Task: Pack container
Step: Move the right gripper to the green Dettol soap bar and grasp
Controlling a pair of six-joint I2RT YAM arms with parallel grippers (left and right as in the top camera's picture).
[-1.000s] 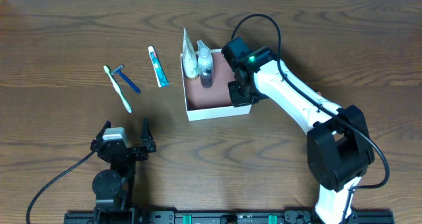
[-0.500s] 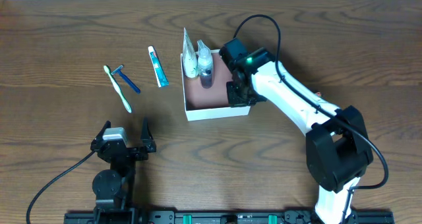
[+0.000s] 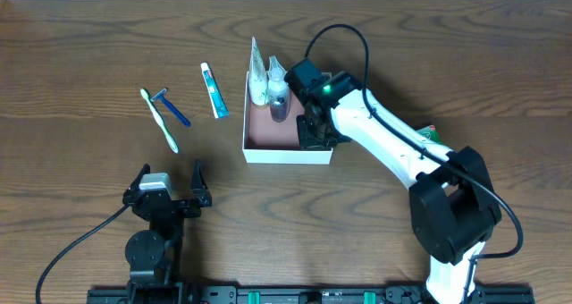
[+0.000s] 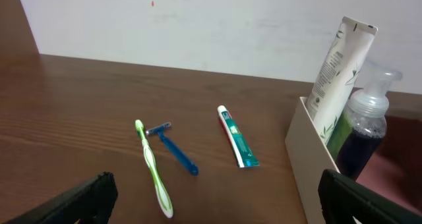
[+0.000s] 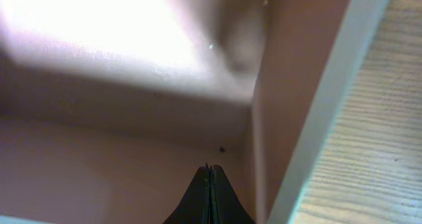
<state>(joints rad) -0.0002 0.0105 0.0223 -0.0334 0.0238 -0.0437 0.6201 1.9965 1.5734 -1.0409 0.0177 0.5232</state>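
Wood worktop | right hand pressed together, tips in corner of container | advise: nudge low and slow, sparing pump bottle | left hand spread

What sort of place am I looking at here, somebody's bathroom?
Probably a robotics lab bench, not a bathroom: two robot arms at a wooden table, with toiletries like a toothbrush staged beside a container.

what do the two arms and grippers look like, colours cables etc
The right arm has white rounded shells between black joints, a green light near the wrist and a black cable arching off it; the right gripper ends in thin black fingers. The left arm is all black with a grey block on top and a trailing lead; the left gripper has two dark tapered fingers.
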